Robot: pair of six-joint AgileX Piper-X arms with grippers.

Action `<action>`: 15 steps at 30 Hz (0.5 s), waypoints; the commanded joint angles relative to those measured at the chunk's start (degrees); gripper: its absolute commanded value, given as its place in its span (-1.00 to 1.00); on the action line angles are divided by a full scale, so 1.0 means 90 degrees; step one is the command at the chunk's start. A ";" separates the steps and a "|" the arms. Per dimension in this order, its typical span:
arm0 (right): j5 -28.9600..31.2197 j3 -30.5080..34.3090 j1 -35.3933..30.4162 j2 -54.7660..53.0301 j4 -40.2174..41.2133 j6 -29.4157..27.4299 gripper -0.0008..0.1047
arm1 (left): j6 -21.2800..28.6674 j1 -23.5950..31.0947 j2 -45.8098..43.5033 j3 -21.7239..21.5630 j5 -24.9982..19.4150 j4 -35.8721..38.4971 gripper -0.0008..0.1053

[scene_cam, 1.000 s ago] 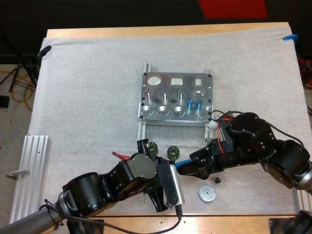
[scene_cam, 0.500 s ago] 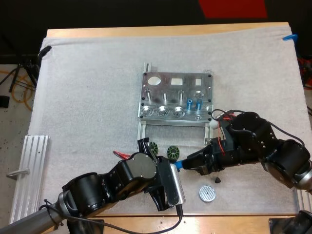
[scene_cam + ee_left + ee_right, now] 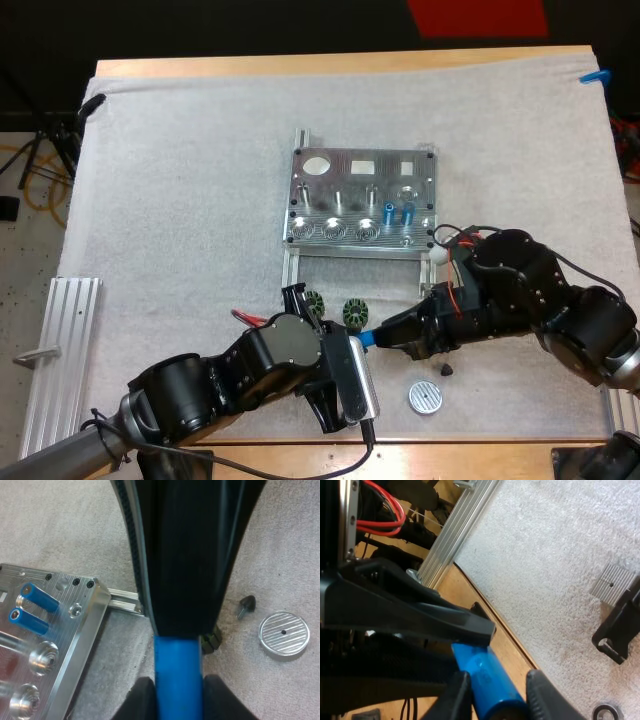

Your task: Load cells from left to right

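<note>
Though crowded together near the metal fixture (image 3: 360,200), left hand (image 3: 177,702) and right hand (image 3: 497,692) both seemingly pinch one blue cell (image 3: 177,665).

Grooved metal disc (image 3: 426,398) near a small black knob (image 3: 446,368); ribbed aluminium rail (image 3: 60,350) at the white mat's (image 3: 180,180) left edge.

The metal fixture (image 3: 362,197), a silver machined plate on rails, lies flat at the centre of the high view. Two blue cells (image 3: 391,211) stand upright side by side near its lower right corner. A third blue cell (image 3: 368,337) lies nearly level below the fixture, pinched by both the left gripper (image 3: 177,700) and the right gripper (image 3: 492,695).
</note>
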 commanded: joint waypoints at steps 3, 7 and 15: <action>0.0053 -0.0083 -0.0002 -0.0001 -0.0237 -0.0078 -0.99 | 0.0014 -0.0014 -0.0044 -0.0048 -0.0016 -0.0137 -0.27; 0.0839 -0.0260 -0.0002 -0.0001 -0.0232 -0.0078 -0.99 | 0.0014 -0.0014 -0.0044 -0.0048 -0.0573 -0.0123 0.54; 0.2571 -0.0625 -0.0002 0.0221 0.0062 -0.0177 -0.99 | 0.0126 -0.0014 -0.0227 -0.0048 -0.1339 0.0112 0.61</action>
